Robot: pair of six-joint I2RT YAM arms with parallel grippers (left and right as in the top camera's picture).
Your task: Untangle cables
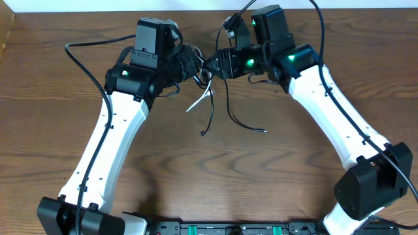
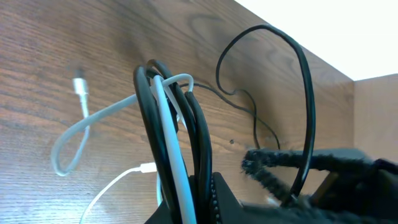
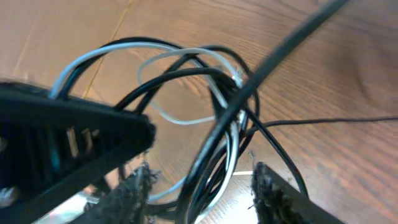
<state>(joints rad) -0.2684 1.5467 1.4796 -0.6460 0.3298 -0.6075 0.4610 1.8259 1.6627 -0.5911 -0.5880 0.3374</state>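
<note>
**Left pincer clamps the tangle, right pincer stands open around it**

The cables [image 1: 208,88] hang as one knot between the two arms, above the far middle of the wooden surface [image 1: 215,176]. The left pincer [image 1: 188,63] is closed on the bunch. In its wrist view, the black cables [image 2: 146,124] and a white cable [image 2: 106,113] rise together out of its grip and bend over at the top. The white cable runs off to the left in a loose loop, with its plug end hanging above the wood.

The right pincer [image 1: 214,65] sits just beside the left one, facing it. Seen from its own wrist, its two fuzzy-padded fingers [image 3: 134,193] stand apart. Black and white strands pass through the gap without being pinched.

From overhead, two black tails trail down from the knot toward the near side, one curling right. A short white end pokes out to the left of them.
</note>
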